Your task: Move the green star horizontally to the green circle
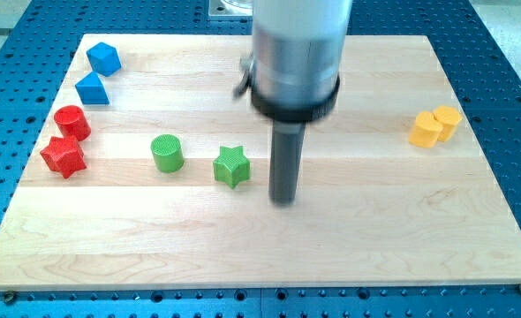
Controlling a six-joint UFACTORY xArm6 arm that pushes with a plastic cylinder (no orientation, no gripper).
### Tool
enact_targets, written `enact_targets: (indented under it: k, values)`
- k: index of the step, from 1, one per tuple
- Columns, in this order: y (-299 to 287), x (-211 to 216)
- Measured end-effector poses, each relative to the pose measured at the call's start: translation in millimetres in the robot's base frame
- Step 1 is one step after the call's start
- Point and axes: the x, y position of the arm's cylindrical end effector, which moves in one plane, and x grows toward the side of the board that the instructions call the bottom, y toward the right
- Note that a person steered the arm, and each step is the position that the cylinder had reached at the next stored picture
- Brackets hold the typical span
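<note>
Right of the green star – my tip; green circle beyond

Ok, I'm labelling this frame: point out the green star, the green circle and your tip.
green star point(231, 165), camera view, top face.
green circle point(167, 151), camera view, top face.
my tip point(283, 200), camera view, rod's very end.

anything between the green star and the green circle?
No. In the camera view, only bare wooden board lies between the green star and the green circle. My tip sits on the star's other side, toward the view's right.
</note>
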Motion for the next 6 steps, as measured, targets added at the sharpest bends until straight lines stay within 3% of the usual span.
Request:
enact_targets:
  k: [1, 3, 4, 6]
  values:
    - [-63.2, 1.0]
    - [-32.3, -68.7]
    - [-21.4, -46.3]
    - [217.7, -81.0]
